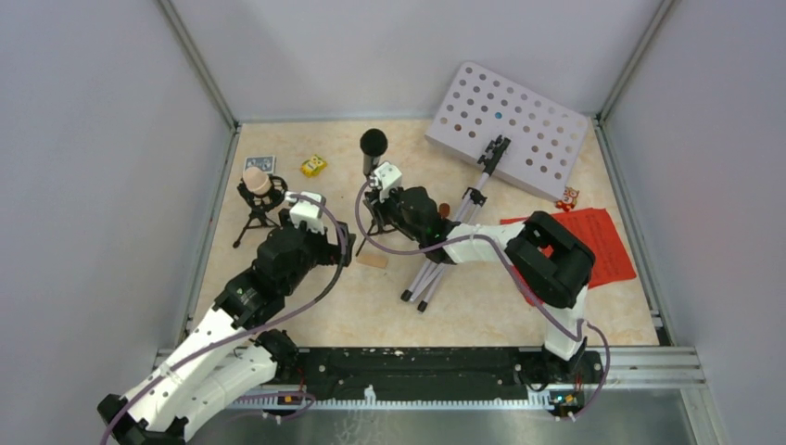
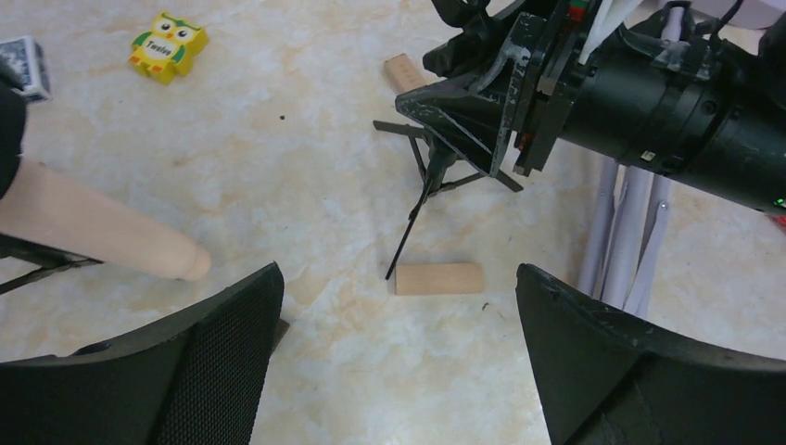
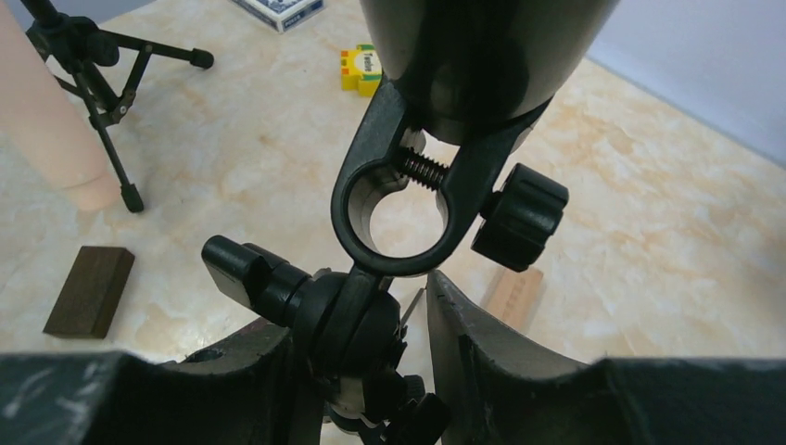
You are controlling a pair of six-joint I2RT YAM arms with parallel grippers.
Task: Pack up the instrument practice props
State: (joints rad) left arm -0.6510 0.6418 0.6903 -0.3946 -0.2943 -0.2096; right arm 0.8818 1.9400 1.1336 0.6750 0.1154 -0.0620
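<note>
The right gripper (image 3: 363, 306) grips the head of 1 small tripod (image 2: 437, 165), jaws narrow around it. The tripod holds the black microphone (image 1: 373, 144) upright on the counter (image 1: 482, 306), just left of the music stand (image 1: 505, 130). This looks like a brief repositioning step. Next comes the release, leaving the tripod standing on the counter. The left gripper (image 2: 399, 278), farther left of the stand, hangs with jaws wide, holding nothing.

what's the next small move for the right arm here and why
Probably opening the fingers to let go. The right fingers look closed on the head of the small black tripod, just under the clip of the black microphone; its legs stand on the table beside a wooden block, so it should stay standing when released.
</note>
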